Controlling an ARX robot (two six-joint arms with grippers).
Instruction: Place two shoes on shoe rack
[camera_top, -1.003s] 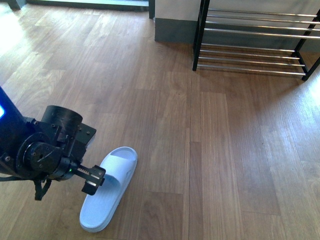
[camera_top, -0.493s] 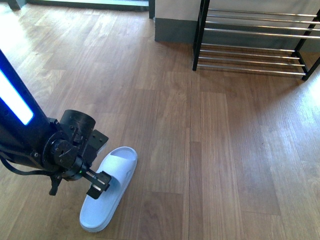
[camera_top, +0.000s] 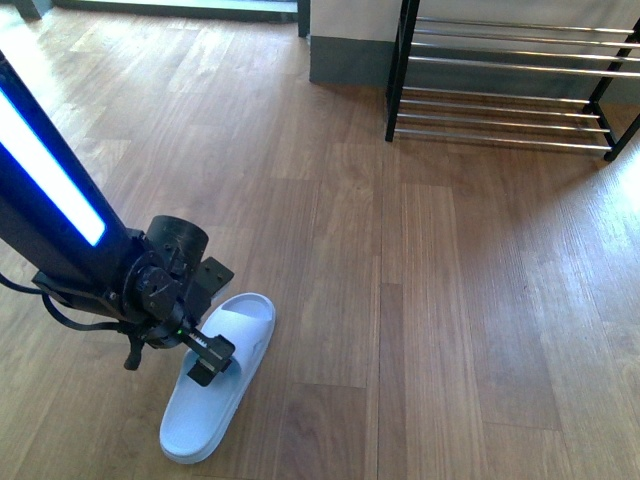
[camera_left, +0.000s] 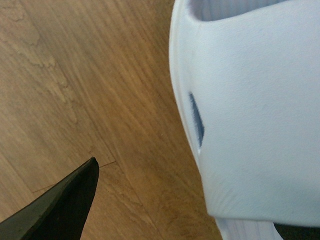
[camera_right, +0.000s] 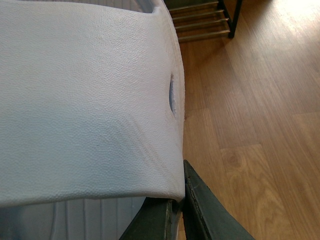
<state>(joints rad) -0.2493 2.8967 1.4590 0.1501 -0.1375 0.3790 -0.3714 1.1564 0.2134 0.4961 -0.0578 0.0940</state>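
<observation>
Shoes here are pale blue-white foam slides, not sneakers. One, the floor slide (camera_top: 215, 385), lies flat on the wood floor (camera_top: 450, 300) near the front view's lower left, toe end pointing up-right, well apart from the shoe rack (camera_top: 500, 80), which stands at the far right by the wall w/ its chrome bars bare. L gripper (camera_top: 205, 358) is down over that slide's strap, approx. mid-shoe. In the L wrist view the strap (camera_left: 250, 115) fills the right part of the frame w/ a small dark slit on its side; one dark finger (camera_left: 65, 207) sits out on the floor side w/ bare wood between it and the slide's edge, and a sliver of the other shows past the strap at the frame corner, so the jaws are spread, straddling the strap w/o pinching it. Second shoe, the held slide (camera_right: 85, 100), shows only in the R wrist view: its textured strap covers most of the frame, and the strap's edge runs down between the two dark fingers of the R gripper (camera_right: 176, 194), which look pressed onto it. Rack's lower bars and floor show beyond it. R arm isn't in the front view.
</observation>
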